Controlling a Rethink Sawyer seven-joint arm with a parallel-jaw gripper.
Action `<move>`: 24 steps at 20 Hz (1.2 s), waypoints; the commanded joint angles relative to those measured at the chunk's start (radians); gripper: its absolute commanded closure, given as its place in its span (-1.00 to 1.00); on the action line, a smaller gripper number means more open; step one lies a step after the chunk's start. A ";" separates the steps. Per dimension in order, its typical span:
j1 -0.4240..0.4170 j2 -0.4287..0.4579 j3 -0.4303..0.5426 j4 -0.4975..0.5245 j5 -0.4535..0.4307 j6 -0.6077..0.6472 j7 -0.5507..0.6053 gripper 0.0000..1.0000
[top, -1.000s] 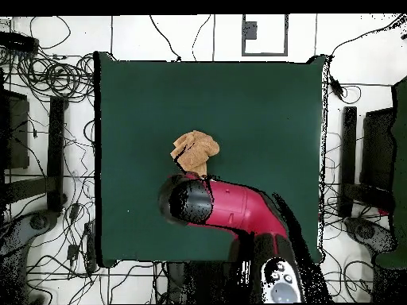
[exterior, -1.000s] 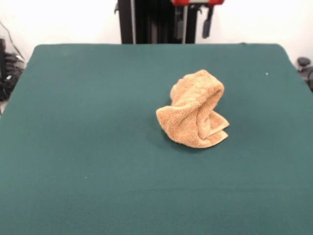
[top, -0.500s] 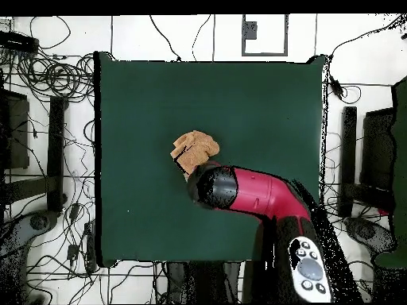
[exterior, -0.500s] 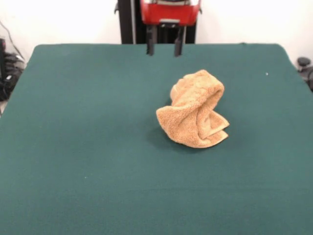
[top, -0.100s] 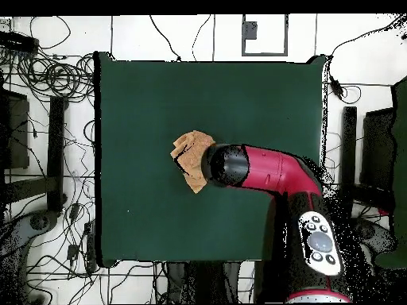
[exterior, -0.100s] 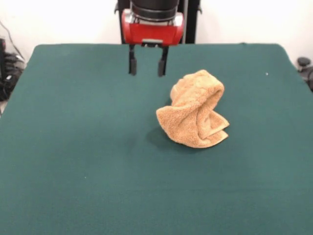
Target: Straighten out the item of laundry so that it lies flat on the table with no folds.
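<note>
Tan-orange terry towel (exterior, -0.100s: 194, 110) lay crumpled in a folded heap near the middle of the dark green felt surface (exterior, -0.100s: 73, 147). From overhead the red arm (top, -0.100s: 270, 171) hid part of it. The hand (exterior, -0.100s: 146, 61) hung open and empty, well apart.

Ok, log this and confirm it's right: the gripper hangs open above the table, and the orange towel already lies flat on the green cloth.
Not right. The towel is not flat: the front view shows it bunched in a folded heap on the table. The rest stands: the gripper hangs open above the table, clear of the towel.
</note>
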 commanded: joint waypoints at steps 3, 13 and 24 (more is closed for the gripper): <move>0.009 0.056 0.182 -0.102 -0.047 0.145 -0.123 -1.00; 0.043 0.106 0.198 -0.136 -0.047 0.152 -0.069 -1.00; 0.035 0.142 0.240 -0.130 -0.042 0.159 -0.069 -1.00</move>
